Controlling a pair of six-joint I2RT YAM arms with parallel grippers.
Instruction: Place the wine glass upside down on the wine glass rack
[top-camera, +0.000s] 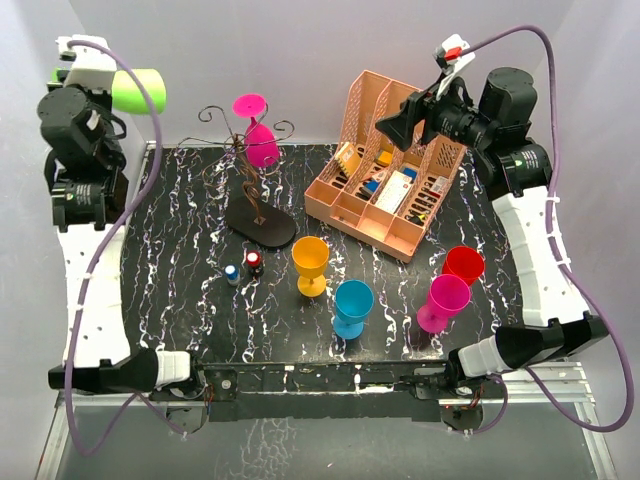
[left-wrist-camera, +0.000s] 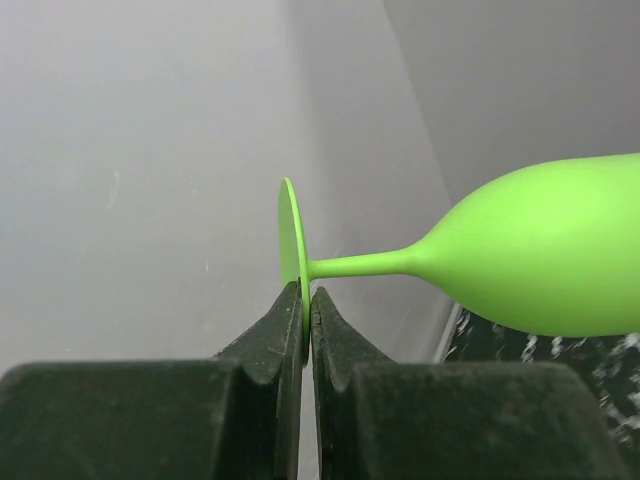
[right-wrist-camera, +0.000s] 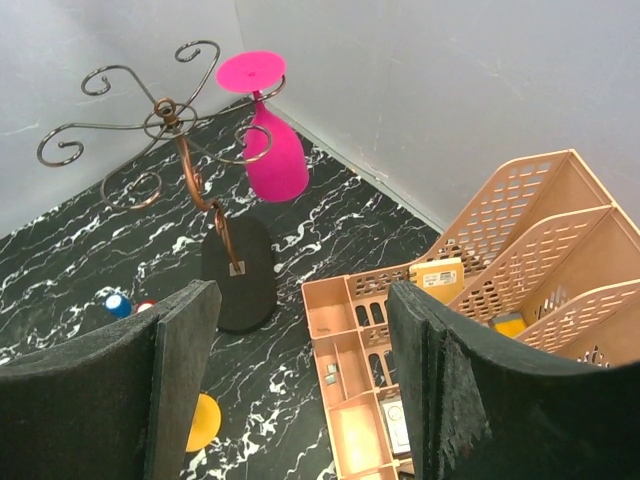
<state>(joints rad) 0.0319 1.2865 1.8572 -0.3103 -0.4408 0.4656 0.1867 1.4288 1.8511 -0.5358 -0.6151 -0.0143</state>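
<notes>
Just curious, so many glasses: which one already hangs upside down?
The pink wine glass hanging foot-up from the wine glass rack. The other pink glass stands upright; the left gripper holds the green glass.

The left gripper (left-wrist-camera: 306, 300) has its two dark fingers (left-wrist-camera: 270, 340) pressed together on the lower edge of the green wine glass's (left-wrist-camera: 540, 260) round foot (left-wrist-camera: 291, 240). The glass lies on its side, with the thin stem (left-wrist-camera: 360, 265) running right into the bowl, which is cut off by the right edge. A pale wall (left-wrist-camera: 130, 180) fills the background. A patch of black, white-veined bench (left-wrist-camera: 600, 350) shows under the bowl.
</notes>
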